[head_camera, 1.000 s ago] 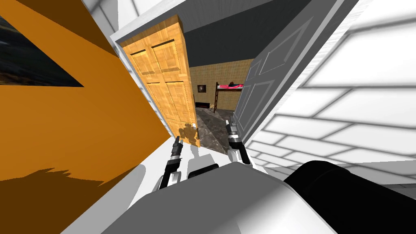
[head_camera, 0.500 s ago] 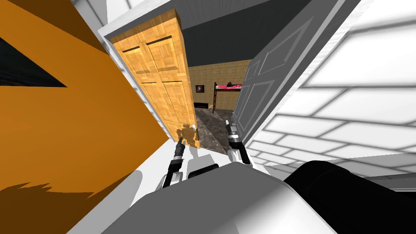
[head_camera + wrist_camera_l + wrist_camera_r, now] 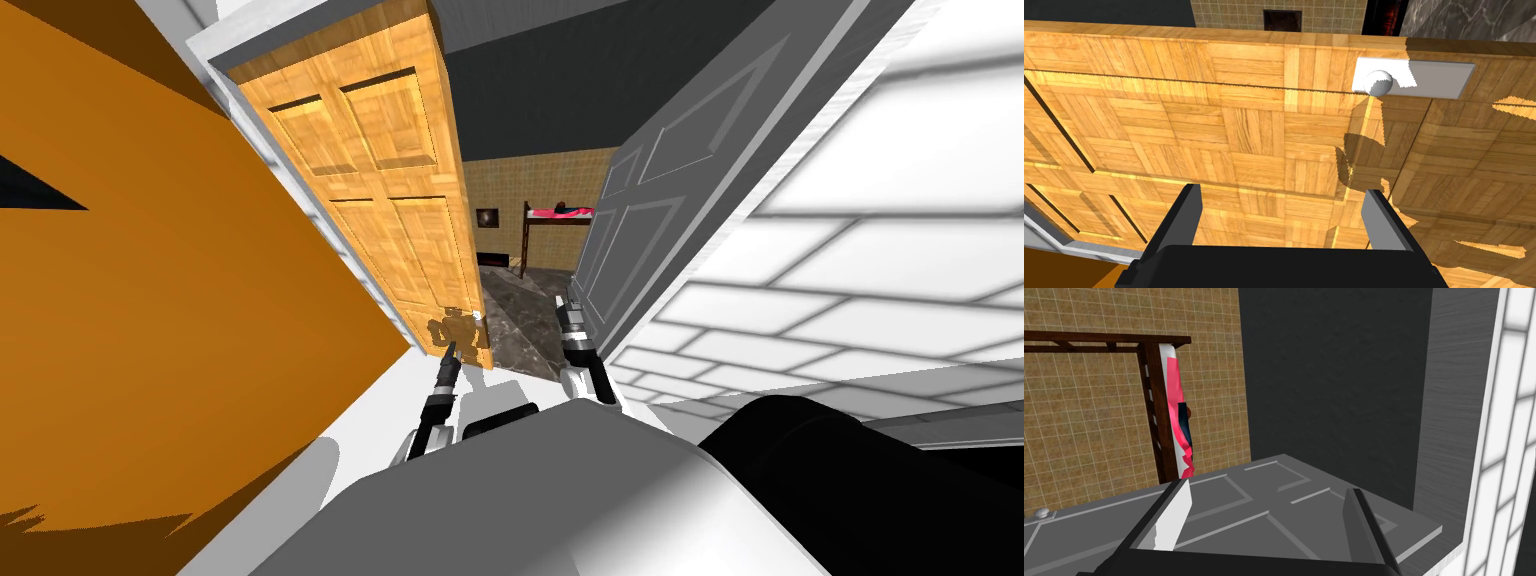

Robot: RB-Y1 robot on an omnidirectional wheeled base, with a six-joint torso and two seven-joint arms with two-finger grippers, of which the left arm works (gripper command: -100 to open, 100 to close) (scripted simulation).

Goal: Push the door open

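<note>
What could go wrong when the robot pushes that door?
The left gripper is open and pointed at the wooden door, so its thin fingers might scrape it or slip towards the knob. The right gripper is close to the grey door and might bump it.

Not much to count here: two doors, a wooden door (image 3: 380,200) and a grey door (image 3: 650,210), two knobs, a white knob (image 3: 1378,82) and a pale knob (image 3: 1042,513), plus one bunk bed (image 3: 555,215) and two wall pictures (image 3: 488,217).
</note>
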